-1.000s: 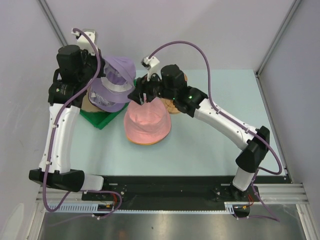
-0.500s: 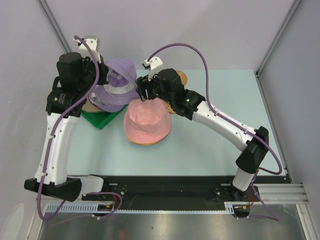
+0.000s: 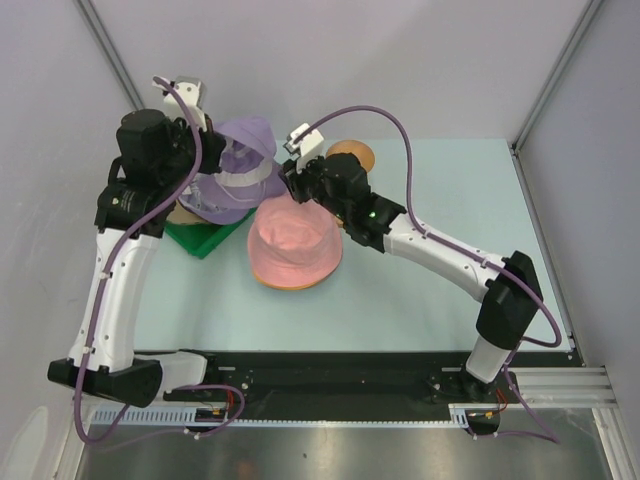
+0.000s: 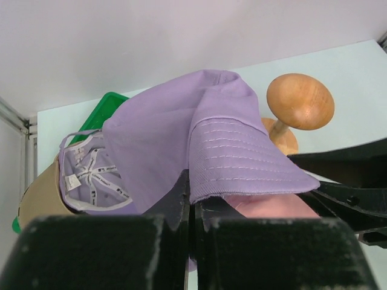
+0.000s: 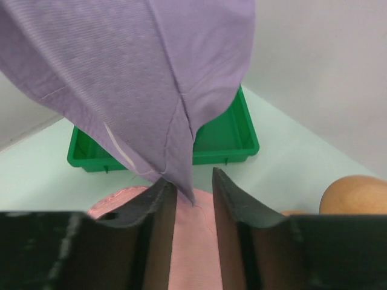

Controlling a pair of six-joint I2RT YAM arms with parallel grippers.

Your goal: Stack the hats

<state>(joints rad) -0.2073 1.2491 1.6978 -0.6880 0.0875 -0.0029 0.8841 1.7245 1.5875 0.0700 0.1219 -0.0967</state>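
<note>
My left gripper [image 4: 192, 202] is shut on the brim of a lavender hat [image 4: 199, 133], holding it up over the table's back left [image 3: 238, 160]. My right gripper [image 3: 291, 186] is right beside that hat. Its jaws [image 5: 193, 181] are open with a narrow gap, and a hanging fold of the lavender hat [image 5: 151, 78] dips between them, brushing the left finger [image 5: 158, 205]. A pink hat [image 3: 295, 243] lies below on an orange hat [image 3: 290, 286]. A tan cap [image 3: 180, 212] lies under the lavender hat.
A green bin [image 3: 205, 237] sits at the left, under the tan cap and the lavender hat. A wooden stand [image 3: 352, 154] with a round knob [image 4: 300, 101] stands behind the right wrist. White walls close in at the back and sides.
My right gripper has moved slightly down and to the right beside the lavender hat, its jaws narrowing. The left arm has shifted the lavender hat slightly.
</note>
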